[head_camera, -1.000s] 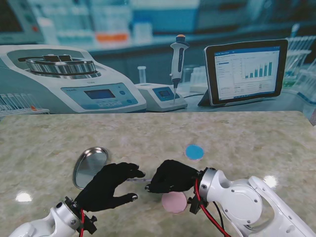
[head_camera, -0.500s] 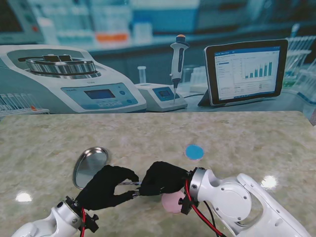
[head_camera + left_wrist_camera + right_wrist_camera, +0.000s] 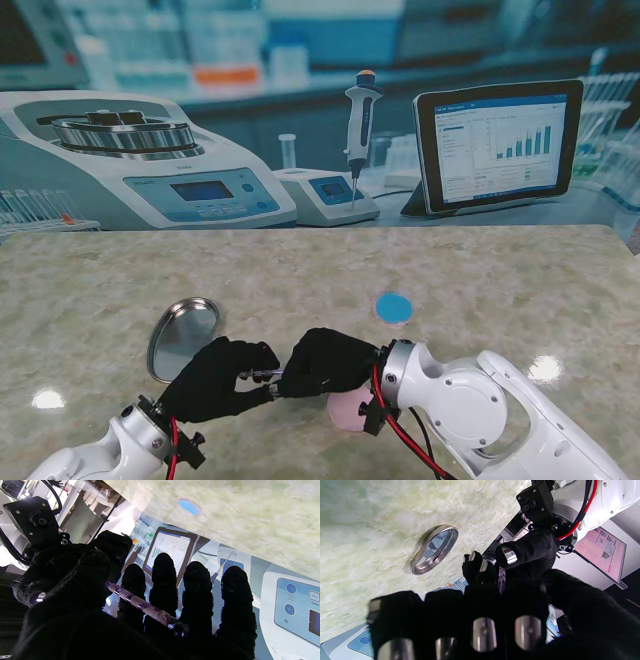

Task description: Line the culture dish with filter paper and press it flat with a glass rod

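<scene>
**Glass rod between two hands over the marble bench**

Pale veined marble bench (image 3: 480, 280) fills the stand view. Low centre, the left hand (image 3: 215, 380) and right hand (image 3: 325, 362), both in black knit gloves, meet at one slim clear glass rod (image 3: 140, 605), the right gripping it, the left still closing around it, likely a handover. Left of them lies the shiny round culture dish (image 3: 183, 335), unlined. Pink filter paper (image 3: 348, 408) peeks out under the right wrist; a blue disc (image 3: 393, 307) lies mid-frame.

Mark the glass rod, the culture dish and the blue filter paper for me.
glass rod (image 3: 145, 607): left wrist view, mid-shaft.
culture dish (image 3: 183, 337): stand view, inner floor.
blue filter paper (image 3: 393, 307): stand view, disc centre.
</scene>
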You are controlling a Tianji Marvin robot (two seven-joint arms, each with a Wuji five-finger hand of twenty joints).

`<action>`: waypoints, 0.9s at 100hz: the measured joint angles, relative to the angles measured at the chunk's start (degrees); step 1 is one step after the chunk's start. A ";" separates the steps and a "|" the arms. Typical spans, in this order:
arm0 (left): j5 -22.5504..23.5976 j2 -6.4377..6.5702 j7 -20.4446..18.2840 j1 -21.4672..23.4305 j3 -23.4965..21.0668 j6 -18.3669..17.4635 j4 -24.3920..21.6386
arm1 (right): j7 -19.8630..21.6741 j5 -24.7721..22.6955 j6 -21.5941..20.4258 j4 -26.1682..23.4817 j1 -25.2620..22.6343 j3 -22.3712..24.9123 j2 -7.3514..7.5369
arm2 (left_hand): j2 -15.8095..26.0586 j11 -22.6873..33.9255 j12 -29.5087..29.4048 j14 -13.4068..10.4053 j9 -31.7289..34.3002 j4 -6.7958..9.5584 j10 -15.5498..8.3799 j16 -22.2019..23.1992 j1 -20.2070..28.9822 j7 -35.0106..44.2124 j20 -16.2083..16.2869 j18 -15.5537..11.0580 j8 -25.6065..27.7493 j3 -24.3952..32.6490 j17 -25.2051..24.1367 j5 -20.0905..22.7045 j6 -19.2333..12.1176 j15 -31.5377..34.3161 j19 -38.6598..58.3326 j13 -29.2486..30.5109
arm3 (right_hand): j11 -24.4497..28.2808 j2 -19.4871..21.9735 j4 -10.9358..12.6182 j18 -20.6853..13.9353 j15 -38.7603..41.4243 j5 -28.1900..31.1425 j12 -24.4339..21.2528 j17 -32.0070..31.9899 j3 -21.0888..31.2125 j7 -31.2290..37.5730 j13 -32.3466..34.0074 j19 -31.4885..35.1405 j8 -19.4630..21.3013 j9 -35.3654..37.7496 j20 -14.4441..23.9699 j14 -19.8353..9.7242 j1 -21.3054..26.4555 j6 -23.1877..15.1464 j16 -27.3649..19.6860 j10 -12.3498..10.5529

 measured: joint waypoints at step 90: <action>0.32 -0.32 1.66 -1.60 1.00 -0.66 1.38 | 0.20 1.60 -0.17 1.19 2.18 -2.14 -0.09 | 0.97 20.91 8.75 -0.85 28.14 1.40 -2.98 0.82 -4.06 11.63 11.87 8.70 21.12 10.23 27.19 24.61 -0.03 24.31 19.23 27.80 | 0.00 2.27 -0.98 -0.68 0.00 0.00 0.00 0.16 -2.87 -0.99 0.00 0.00 0.01 0.00 -2.29 -0.11 0.00 -0.11 -1.65 -0.14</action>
